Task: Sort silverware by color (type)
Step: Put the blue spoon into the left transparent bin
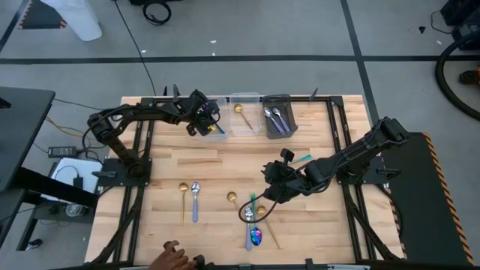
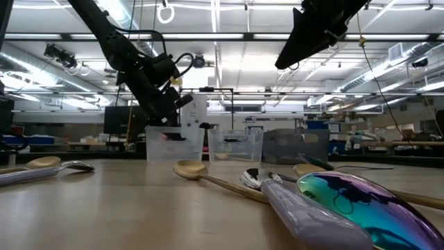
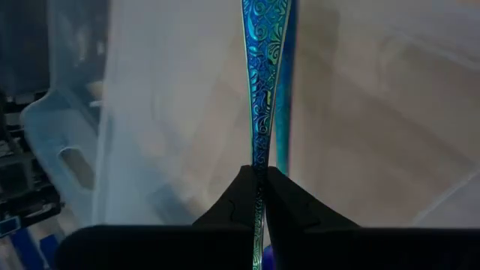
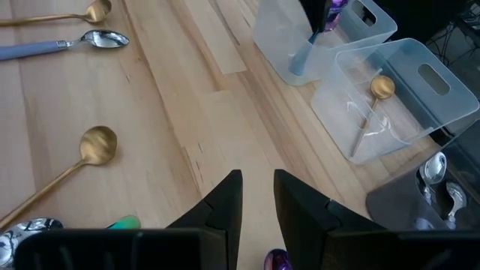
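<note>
My left gripper [image 1: 208, 124] is shut on an iridescent blue-teal utensil [image 3: 264, 75] over the left clear bin [image 1: 219, 132]. The utensil's teal end [image 4: 302, 54] reaches down inside that bin. A gold spoon [image 4: 373, 101] lies in the middle clear bin [image 1: 244, 114]. Silver spoons [image 1: 274, 118] lie in the dark grey bin. My right gripper [image 4: 257, 201] hangs open over bare wood, just beyond a cluster of silverware [image 1: 253, 214] near the front edge. A gold spoon [image 1: 182, 196] and a silver spoon [image 1: 195, 196] lie flat at front left. My left gripper pinches the narrow part of the utensil's patterned handle [image 3: 259, 154] between its two fingers [image 3: 238, 196]. The fingers slant down from the table's left side. The handle runs on past the fingertips and hangs down into the left clear bin, lifted clear of the table.
A person's hand [image 1: 169, 256] rests at the table's front edge. A gold spoon [image 4: 94, 146] lies on the wood ahead of my right gripper. An iridescent spoon [image 2: 354, 201] lies close to the low camera. The three bins stand in a row at the far edge.
</note>
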`<move>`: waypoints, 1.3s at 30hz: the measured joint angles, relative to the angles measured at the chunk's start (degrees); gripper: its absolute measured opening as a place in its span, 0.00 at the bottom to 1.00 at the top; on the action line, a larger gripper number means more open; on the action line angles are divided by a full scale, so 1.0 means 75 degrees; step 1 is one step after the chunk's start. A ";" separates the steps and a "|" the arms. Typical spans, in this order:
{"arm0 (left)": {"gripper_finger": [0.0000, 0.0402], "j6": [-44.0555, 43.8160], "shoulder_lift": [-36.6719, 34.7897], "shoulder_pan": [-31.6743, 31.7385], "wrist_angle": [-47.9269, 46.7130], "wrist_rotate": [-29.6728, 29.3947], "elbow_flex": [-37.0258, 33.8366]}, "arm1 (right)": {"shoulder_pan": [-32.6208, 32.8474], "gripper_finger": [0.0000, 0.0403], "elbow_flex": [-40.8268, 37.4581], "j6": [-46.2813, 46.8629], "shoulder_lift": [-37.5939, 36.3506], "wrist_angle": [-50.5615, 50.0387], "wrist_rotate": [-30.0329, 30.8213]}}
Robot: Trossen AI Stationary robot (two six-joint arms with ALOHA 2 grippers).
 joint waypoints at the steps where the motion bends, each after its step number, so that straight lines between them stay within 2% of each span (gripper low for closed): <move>1: 0.05 0.0000 0.0050 -0.0017 0.0010 -0.0003 0.0000 | 0.0000 0.22 0.0000 -0.0003 0.0000 0.0000 0.0000; 4: 0.07 -0.0005 0.0176 -0.0043 -0.0007 -0.0011 0.0000 | 0.0000 0.22 0.0000 0.0000 0.0000 0.0000 -0.0003; 15: 0.24 -0.0250 0.0227 -0.0042 0.0017 -0.0429 0.0001 | 0.0000 0.22 0.0000 -0.0015 0.0000 0.0023 -0.0003; 24: 0.25 -0.0530 -0.0105 -0.0042 0.0341 -0.0533 0.0001 | 0.0000 0.22 0.0000 -0.0012 0.0000 0.0028 -0.0003; 31: 0.25 -0.0732 -0.0810 -0.0112 0.0578 -0.0550 0.0003 | 0.0000 0.22 -0.0003 -0.0034 0.0003 0.0073 -0.0002; 39: 0.25 -0.1478 -0.1767 -0.0249 0.0855 -0.0563 0.0003 | 0.0064 0.22 -0.0003 -0.0079 0.0003 0.0085 -0.0023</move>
